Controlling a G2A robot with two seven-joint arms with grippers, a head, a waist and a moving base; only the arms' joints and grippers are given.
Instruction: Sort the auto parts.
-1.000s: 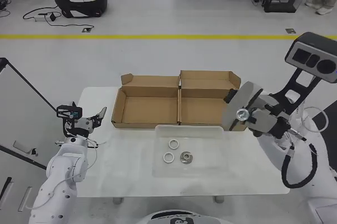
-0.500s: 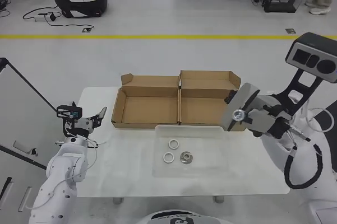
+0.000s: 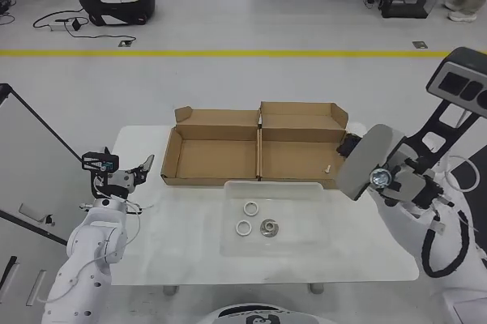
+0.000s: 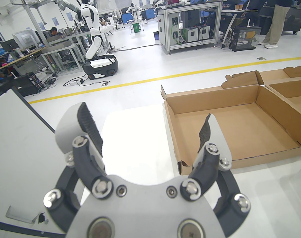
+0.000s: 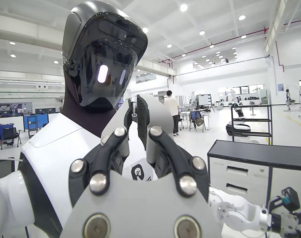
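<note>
Cardboard boxes (image 3: 215, 159) are left behind as the right gripper (image 5: 135, 101), clamped on a small spring (image 5: 133, 108), is swung outward; placement is judged pending.

Open tabletop (image 3: 170, 243) flanks the tray (image 3: 308, 236); cardboard boxes (image 3: 215, 159) wall its far side.

We see brown cardboard boxes (image 3: 215, 158) on a white table (image 3: 178, 243). The ring (image 3: 243, 229) is white, the spring (image 5: 133, 108) silvery (pads (image 5: 141, 115) ribbed black).

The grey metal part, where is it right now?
In the top view the grey metal part lies in the clear tray, just to the right of a white ring and nearer the robot than the cardboard boxes.
</note>
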